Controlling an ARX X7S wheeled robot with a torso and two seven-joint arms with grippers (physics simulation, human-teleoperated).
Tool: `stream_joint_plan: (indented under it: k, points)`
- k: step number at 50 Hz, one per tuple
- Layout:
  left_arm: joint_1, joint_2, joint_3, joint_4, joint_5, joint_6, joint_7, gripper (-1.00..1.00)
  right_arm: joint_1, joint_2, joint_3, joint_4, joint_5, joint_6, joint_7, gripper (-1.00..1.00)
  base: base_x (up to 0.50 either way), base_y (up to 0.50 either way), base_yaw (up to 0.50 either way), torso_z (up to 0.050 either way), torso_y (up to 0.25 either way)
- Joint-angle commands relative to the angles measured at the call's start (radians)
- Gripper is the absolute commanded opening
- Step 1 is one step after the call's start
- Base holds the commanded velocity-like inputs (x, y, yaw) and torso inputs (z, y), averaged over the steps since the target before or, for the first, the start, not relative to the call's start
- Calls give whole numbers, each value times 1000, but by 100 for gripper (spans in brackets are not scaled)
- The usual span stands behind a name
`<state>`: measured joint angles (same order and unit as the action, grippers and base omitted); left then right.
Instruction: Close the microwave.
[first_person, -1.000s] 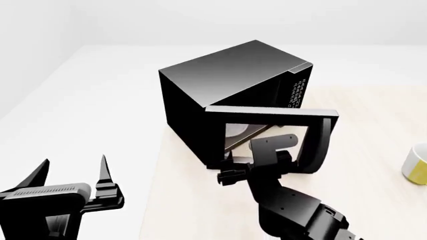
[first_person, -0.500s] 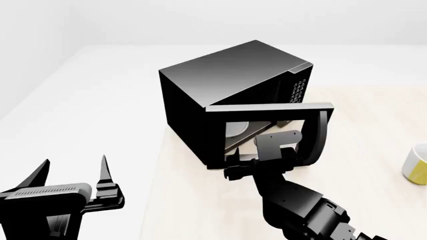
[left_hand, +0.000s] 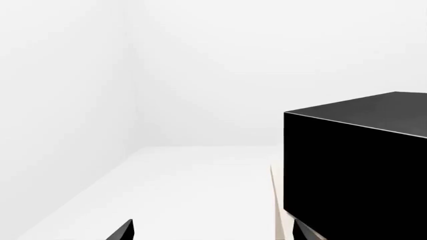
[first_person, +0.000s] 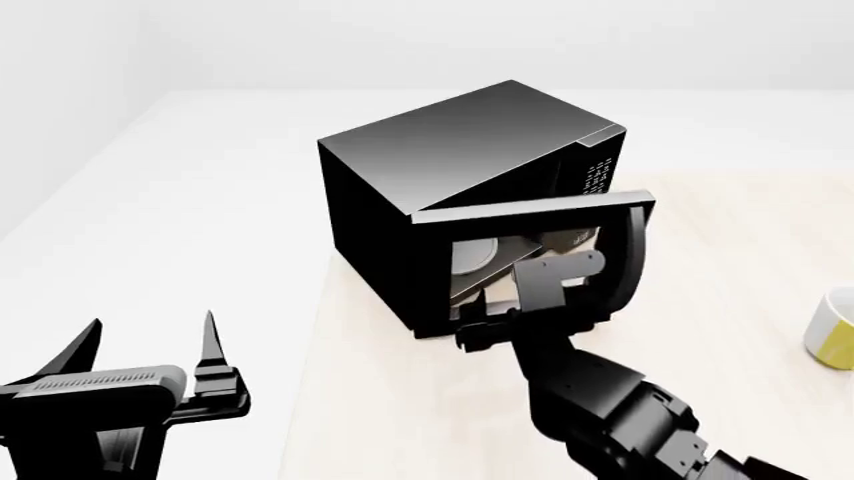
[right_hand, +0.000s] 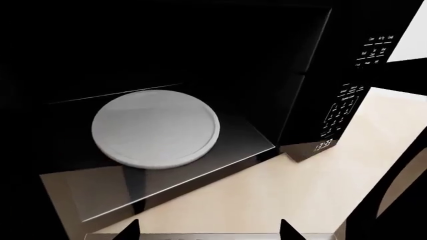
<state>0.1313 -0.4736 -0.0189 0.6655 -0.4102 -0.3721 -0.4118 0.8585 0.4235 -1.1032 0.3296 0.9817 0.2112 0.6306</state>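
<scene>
The glossy black microwave (first_person: 441, 150) stands on the table with its windowed door (first_person: 534, 212) partly open and the curved handle (first_person: 630, 265) at the door's free edge. My right gripper (first_person: 534, 300) is open and set against the door's outer face. The right wrist view looks through the window at the white turntable plate (right_hand: 155, 127) and the keypad panel (right_hand: 343, 105); the right gripper's tips (right_hand: 208, 231) stand wide apart by the door's frame. My left gripper (first_person: 150, 330) is open and empty, low at the left, well off the microwave. The left wrist view shows the microwave's black side (left_hand: 353, 165) beyond the left gripper (left_hand: 212, 232).
A white and yellow mug (first_person: 834, 330) stands at the right edge of the light wooden table (first_person: 747, 230). The table's left edge (first_person: 314, 350) runs beside the microwave, with white floor beyond it.
The door has swung further toward the microwave's body as my right arm moved forward against it. The left arm has not moved.
</scene>
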Motion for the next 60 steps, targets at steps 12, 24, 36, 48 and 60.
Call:
stream_joint_plan:
  k: [12,24,36,48,60]
  points:
    - [3,-4,1,0,-3,3,-3,100,37,2,5,66,-34,18,-7,100,0,0,0,0,0]
    - [-4,-5,6,-7,-2,2,-5,100,69,0,4,108,-48,26,-24,100,0,0,0,0,0]
    - [-2,-9,6,4,-7,-6,-12,100,95,-26,-1,176,-65,22,-62,100,0,0,0,0,0]
    - [-4,-10,8,1,-7,-4,-13,100,116,-34,-6,216,-80,18,-92,100,0,0,0,0,0]
    - [-6,-11,13,-1,-6,-5,-16,100,133,-48,-15,262,-99,14,-117,100,0,0,0,0,0]
